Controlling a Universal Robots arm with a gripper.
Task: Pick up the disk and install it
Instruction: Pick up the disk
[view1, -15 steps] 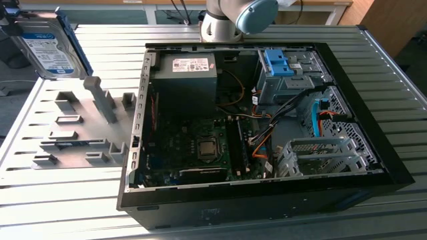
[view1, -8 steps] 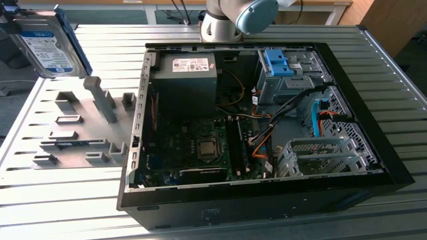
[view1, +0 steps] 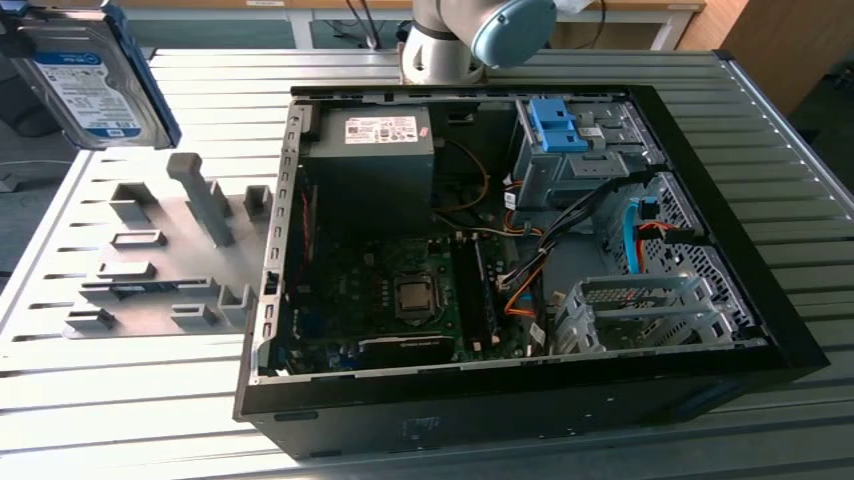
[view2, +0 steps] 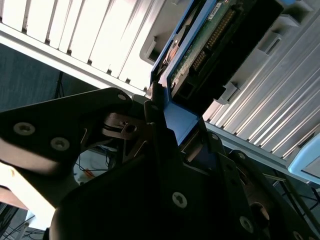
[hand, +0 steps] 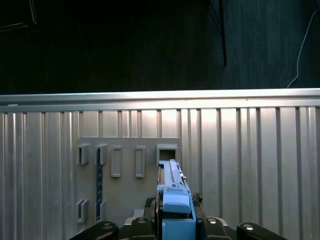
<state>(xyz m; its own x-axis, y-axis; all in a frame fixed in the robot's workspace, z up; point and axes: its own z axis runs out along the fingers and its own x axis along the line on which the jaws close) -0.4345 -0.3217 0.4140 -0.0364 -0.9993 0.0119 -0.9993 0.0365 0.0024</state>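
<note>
The disk (view1: 87, 75) hangs in the air above the far end of the table at the exterior view's left, silver with a blue-and-white label and a blue frame along its edge. In the second wrist view my gripper (view2: 176, 119) is shut on the blue frame's end, and the disk's green circuit board (view2: 210, 40) faces the camera. The first wrist view has the disk (hand: 172, 192) edge-on between the black fingers (hand: 150, 205), above the grey fixture plate (hand: 127, 190).
An open black computer case (view1: 534, 405) lies on the slatted metal table (view1: 134, 410). Inside it are a black power supply with a white sticker (view1: 374, 150), a blue clip on a grey cage (view1: 561, 125) and a grey drive cage (view1: 641, 310). The fixture plate (view1: 160, 260) carries several holders.
</note>
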